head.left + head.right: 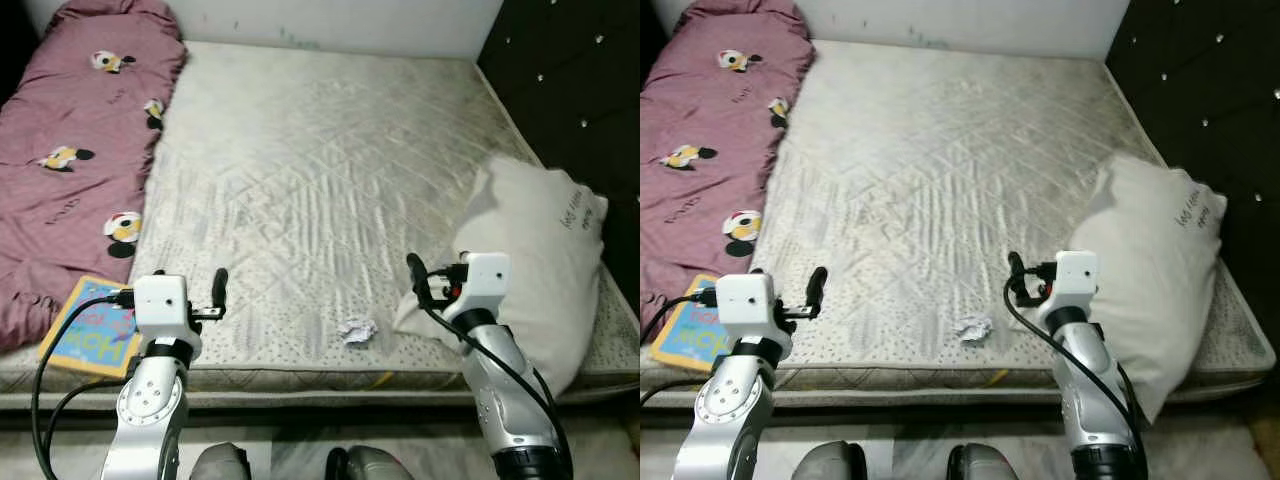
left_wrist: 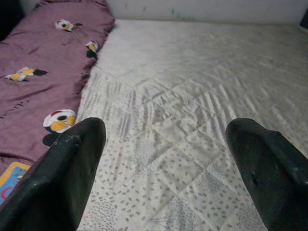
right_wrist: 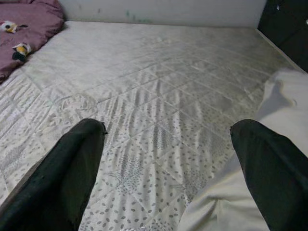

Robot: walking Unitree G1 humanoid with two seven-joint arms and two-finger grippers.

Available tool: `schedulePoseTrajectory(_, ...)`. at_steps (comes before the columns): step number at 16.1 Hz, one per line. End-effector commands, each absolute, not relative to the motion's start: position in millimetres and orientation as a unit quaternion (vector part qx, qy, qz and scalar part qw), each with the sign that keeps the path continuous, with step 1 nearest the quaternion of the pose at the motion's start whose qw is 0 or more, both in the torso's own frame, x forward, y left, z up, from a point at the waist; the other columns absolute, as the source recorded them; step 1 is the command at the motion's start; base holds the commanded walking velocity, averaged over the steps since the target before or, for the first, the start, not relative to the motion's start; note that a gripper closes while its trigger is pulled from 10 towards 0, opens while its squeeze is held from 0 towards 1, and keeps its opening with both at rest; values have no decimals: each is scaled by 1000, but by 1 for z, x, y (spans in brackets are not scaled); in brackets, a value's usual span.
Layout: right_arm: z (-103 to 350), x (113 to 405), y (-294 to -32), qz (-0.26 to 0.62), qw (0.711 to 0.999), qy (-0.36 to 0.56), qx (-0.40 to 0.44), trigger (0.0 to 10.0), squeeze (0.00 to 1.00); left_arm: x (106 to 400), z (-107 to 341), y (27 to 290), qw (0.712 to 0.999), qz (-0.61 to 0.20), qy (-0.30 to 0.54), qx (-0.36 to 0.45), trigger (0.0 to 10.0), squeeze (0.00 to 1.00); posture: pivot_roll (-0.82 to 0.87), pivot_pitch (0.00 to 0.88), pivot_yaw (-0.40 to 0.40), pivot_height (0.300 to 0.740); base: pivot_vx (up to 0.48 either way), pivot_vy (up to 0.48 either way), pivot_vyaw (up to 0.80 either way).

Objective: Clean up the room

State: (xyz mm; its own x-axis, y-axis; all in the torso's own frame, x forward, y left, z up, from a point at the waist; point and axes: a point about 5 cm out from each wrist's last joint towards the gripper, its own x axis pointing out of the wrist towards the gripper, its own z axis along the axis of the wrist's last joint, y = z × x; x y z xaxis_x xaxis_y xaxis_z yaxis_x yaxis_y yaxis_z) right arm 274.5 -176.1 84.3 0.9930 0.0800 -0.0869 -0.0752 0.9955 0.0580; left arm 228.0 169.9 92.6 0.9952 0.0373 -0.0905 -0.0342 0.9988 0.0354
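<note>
Bare quilted mattress (image 1: 320, 170), white wall (image 1: 340, 20) behind, black tufted headboard (image 1: 570, 90) at right.

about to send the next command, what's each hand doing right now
Left hand: open, holding nothing, above the mattress edge near the book.
Right hand: open, holding nothing, beside the white pillow.

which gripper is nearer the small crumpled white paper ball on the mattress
Right. The right gripper hovers well above and to the right of the crumpled white paper ball; the left gripper is farther off, on its other side.
</note>
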Motion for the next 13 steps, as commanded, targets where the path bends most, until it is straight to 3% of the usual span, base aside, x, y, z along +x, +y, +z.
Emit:
schedulePoseTrajectory(1, 87, 274, -182, 32, 998, 41, 20, 10000, 0, 228, 94, 167, 999, 13, 45, 18, 10000, 0, 23, 116, -84, 740, 0, 0, -800)
schedulePoseTrajectory(3, 88, 273, -182, 31, 999, 35, 16, 10000, 0, 228, 92, 167, 999, 4, 51, 14, 10000, 0, 20, 119, -86, 740, 0, 0, -800)
schedulePoseTrajectory(10, 88, 272, -182, 32, 999, 34, 11, 10000, 0, 228, 96, 170, 999, 19, 34, 37, 10000, 0, 27, 122, -86, 740, 0, 0, 0)
schedulePoseTrajectory(13, 88, 272, -181, 38, 999, 34, 18, 10000, 0, 227, 96, 171, 998, 27, 32, 39, 10000, 0, 24, 120, -88, 711, 0, 0, 0)
